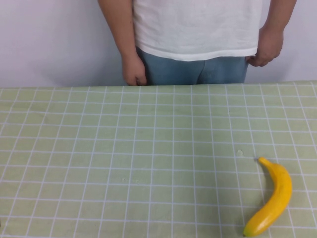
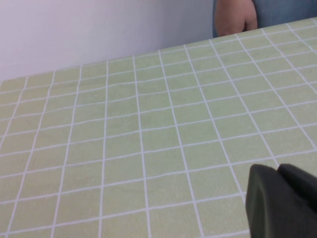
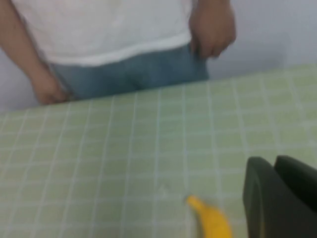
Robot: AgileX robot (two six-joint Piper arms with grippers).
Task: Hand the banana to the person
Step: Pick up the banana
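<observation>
The banana (image 1: pixel 273 198) is yellow and curved and lies on the green checked tablecloth at the near right, its stem pointing away from me. The person (image 1: pixel 198 29), in a white T-shirt and blue jeans, stands behind the far edge with both hands hanging at the hips. Neither gripper shows in the high view. My right gripper (image 3: pixel 274 161) is shut and empty, hovering well above the table, with the banana far below (image 3: pixel 210 218). My left gripper (image 2: pixel 277 171) is shut and empty over bare cloth on the left side, with the person's hand (image 2: pixel 237 17) beyond it.
The green checked tablecloth (image 1: pixel 124 148) covers the whole table. A plain white wall stands behind the person. A small pale speck (image 1: pixel 240 152) lies on the cloth just beyond the banana's stem.
</observation>
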